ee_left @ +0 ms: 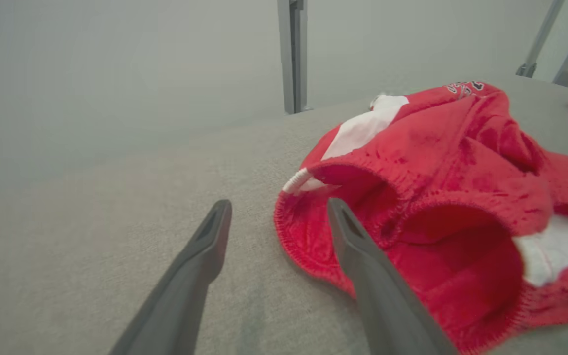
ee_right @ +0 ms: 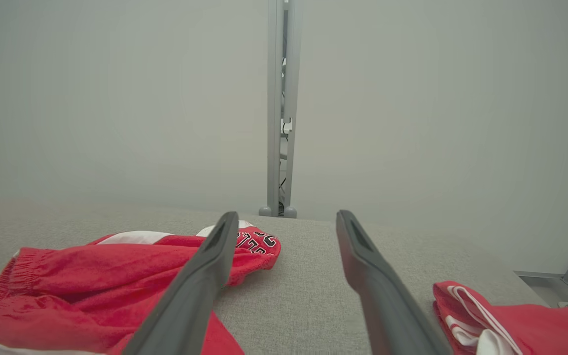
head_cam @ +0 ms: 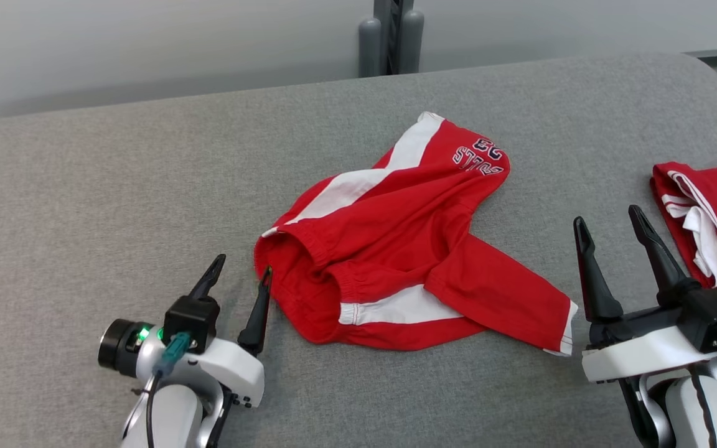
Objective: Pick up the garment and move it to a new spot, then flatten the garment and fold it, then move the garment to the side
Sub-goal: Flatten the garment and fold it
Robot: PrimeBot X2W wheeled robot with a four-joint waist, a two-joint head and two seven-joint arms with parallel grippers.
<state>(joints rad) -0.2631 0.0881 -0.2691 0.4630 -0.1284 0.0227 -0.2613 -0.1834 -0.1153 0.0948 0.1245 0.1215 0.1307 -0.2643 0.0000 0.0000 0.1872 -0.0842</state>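
Across the whole head view, a grey fabric-covered counter (head_cam: 116, 186). Behind its far edge, against a pale wall, a grey metal post (head_cam: 391, 34).

At mid-counter, crumpled: the garment (head_cam: 396, 249), red shorts with white side panels and a gathered elastic waistband gaping open toward the robot's left. On the far leg, dark and white block lettering, upside down from the head, seemingly "BULLS"; next to it two digits, too small to read for sure.

At the right edge of the counter, well apart from the shorts, a second red cloth (head_cam: 713, 211) with thin white stripes, folded over on itself.

At lower right, the right gripper (head_cam: 607, 216), raised between the two red pieces; fingers spread wide, empty, touching nothing.

At lower left, the left gripper (head_cam: 243, 266), low over the counter; fingers likewise spread wide, grasping nothing. Inner finger just beside the waistband's rim; contact or not, impossible to tell.
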